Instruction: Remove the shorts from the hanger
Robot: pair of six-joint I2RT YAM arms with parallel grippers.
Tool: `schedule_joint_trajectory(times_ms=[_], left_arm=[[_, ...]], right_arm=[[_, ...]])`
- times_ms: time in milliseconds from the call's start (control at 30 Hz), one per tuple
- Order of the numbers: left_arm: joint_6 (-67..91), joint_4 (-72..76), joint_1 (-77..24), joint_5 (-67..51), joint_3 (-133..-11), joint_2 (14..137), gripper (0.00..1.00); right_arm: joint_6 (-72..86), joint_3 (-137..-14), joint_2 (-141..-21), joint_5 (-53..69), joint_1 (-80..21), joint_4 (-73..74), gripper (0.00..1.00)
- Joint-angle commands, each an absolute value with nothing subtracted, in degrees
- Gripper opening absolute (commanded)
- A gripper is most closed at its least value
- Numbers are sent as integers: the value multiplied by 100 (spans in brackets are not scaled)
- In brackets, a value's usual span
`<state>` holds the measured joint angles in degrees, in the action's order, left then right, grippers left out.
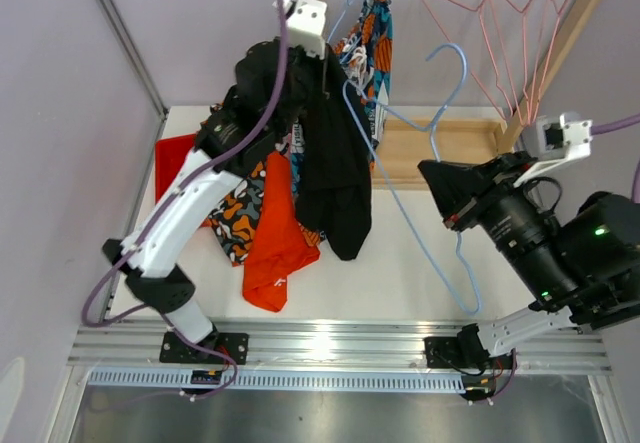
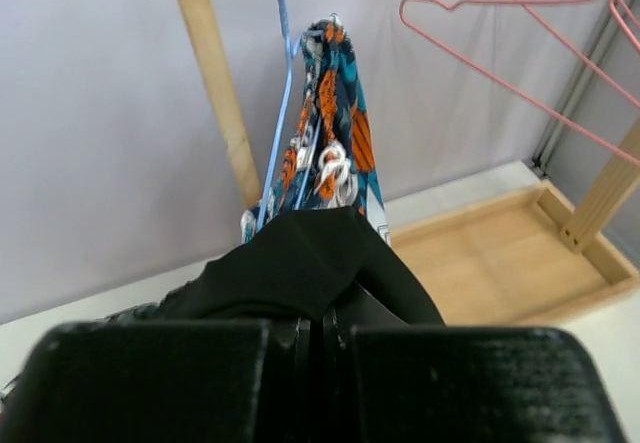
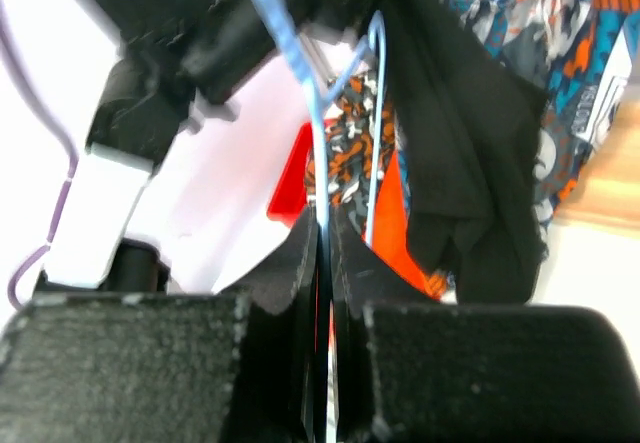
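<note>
My left gripper (image 1: 308, 63) is raised and shut on the plain black shorts (image 1: 335, 178), which hang down from it; in the left wrist view the black fabric (image 2: 300, 263) fills the shut jaws (image 2: 320, 328). My right gripper (image 1: 435, 178) is shut on the wire of a light blue hanger (image 1: 410, 218), seen between its fingers in the right wrist view (image 3: 322, 253). The blue shorts with orange-white print (image 1: 372, 28) hang on the rack behind. The plain orange shorts (image 1: 275, 248) and the blotched shorts (image 1: 232, 218) lie on the table under the left arm.
A wooden rack with a tray base (image 1: 450, 141) stands at the back. Several empty pink hangers (image 1: 500, 43) hang on its rail at the right. A red bin (image 1: 175, 158) lies at the table's left. A wall post (image 1: 125, 33) runs along the left.
</note>
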<state>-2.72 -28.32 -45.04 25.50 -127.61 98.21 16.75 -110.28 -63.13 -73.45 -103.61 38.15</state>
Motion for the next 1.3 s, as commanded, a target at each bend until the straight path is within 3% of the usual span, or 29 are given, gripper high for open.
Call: schedule_joint_trajectory(times_ms=[0, 67, 267, 467, 533, 633, 833, 967, 1067, 1200, 1267], left_arm=[[-606, -2110, -4562, 2794, -12438, 8449, 0], [-956, -2013, -4553, 3058, -12384, 7947, 0], [-1688, -2460, -4211, 3455, -13367, 8015, 0], [-837, -3119, -2639, 2491, -13719, 8392, 0], [-311, -3373, -1999, 2129, -13737, 8516, 0], [200, -3463, -1426, 1478, -13413, 8762, 0], [395, -2681, -1231, 888, -11910, 8973, 0], [729, -2742, -932, 431, -12040, 9579, 0], [747, -2690, -870, 378, -11945, 9896, 0], [791, -2383, -826, 378, -11279, 9967, 0], [879, -2259, -747, 369, -11006, 9975, 0]], right_arm=[[-1304, -10688, -6073, -8349, -10582, 217, 0], [-2332, -10757, -6126, -8193, -10329, -760, 0], [-2856, -11671, -6521, -7788, -9651, -554, 0], [-3664, -12392, -6873, -7559, -9466, -467, 0], [-3700, -12899, -7162, -7419, -9466, 284, 0], [-4048, -13559, -7619, -7216, -9492, 948, 0], [-4895, -14062, -8304, -7102, -9405, 1439, 0], [-4738, -14256, -8665, -6917, -8940, 2170, 0], [-3791, -14449, -8771, -6313, -8150, 3301, 0], [-2034, -14599, -8780, -4584, -6604, 4665, 0], [-1066, -14398, -8737, -3230, -5365, 5088, 0]])
